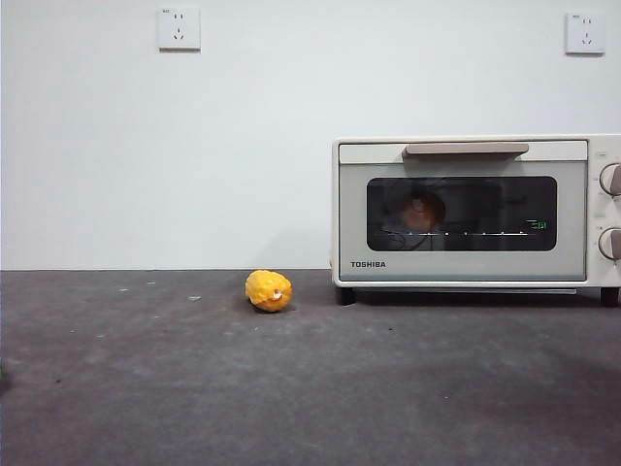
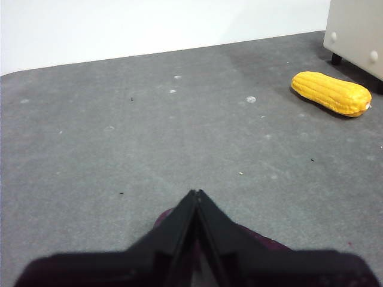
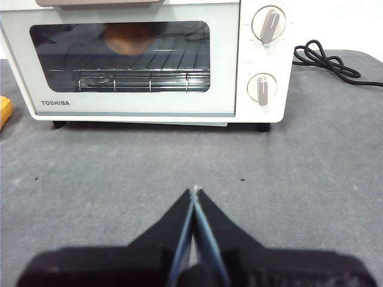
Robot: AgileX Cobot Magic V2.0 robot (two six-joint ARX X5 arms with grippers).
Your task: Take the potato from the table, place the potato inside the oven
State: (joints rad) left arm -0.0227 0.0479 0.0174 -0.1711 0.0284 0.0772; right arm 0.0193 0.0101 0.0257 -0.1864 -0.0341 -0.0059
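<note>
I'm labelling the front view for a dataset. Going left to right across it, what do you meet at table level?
Bare table → yellow corn cob, seen end-on → oven with its door shut, potato behind the glass → oven knobs.

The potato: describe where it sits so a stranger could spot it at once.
Find the cream-white Toshiba oven standing on the dark grey table, its door shut. Look through the dark glass door: the potato rests inside on the wire rack, toward the side away from the knobs. It is smooth, rounded and orange-brown, unlike the bumpy bright-yellow corn cob lying outside on the table beside the oven.
</note>
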